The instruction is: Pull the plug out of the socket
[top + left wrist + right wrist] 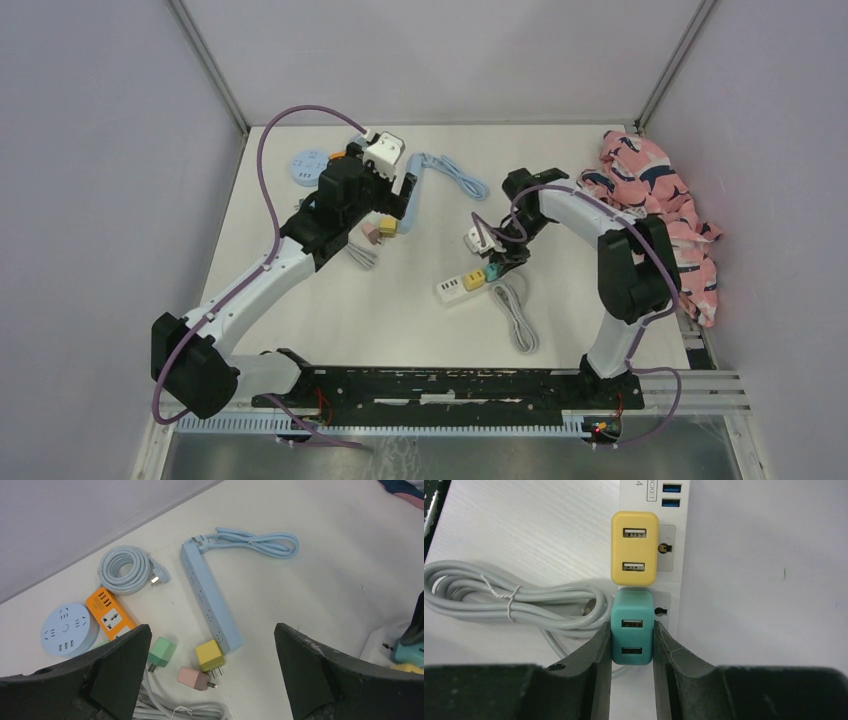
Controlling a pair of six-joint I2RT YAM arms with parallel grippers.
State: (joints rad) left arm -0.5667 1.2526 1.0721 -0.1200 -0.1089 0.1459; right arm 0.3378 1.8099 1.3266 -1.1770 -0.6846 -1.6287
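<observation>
- At the bottom of the right wrist view, the right gripper (631,632) is shown pressed together on the teal plug (632,611), with one dark finger flat against each of its sides.
- The teal plug is seated in the white power strip (674,510) at the centre of that frame. In the top view it is found just right of centre, under the right arm's wrist.
- The step in hand is judged to be the grasp: the plug is pinched but not yet drawn out.
- A straight pull away from the strip's face is called for next, with the pinch kept firm. Nothing is seen holding the strip down, so it may be lifted along with the plug.
- Just above the teal plug, a yellow plug (634,547) is seated in the next outlet, its lower edge touching the teal one. It is best left undisturbed.
- To the left of the plugs, a grey cable (484,605) is bundled and tied with a thin wire.
- At the top edge of the frame, the letters "OCKET" and a figure "4" can be read on the strip, cut off by the frame. Two blue USB ports are seen beside them, and no brand can be made out.
- Farther off, in the upper left of the top view, the left gripper (211,629) is spread wide and holds nothing. It hangs above a light blue power strip (210,597) and loose plugs, where no writing can be read.
</observation>
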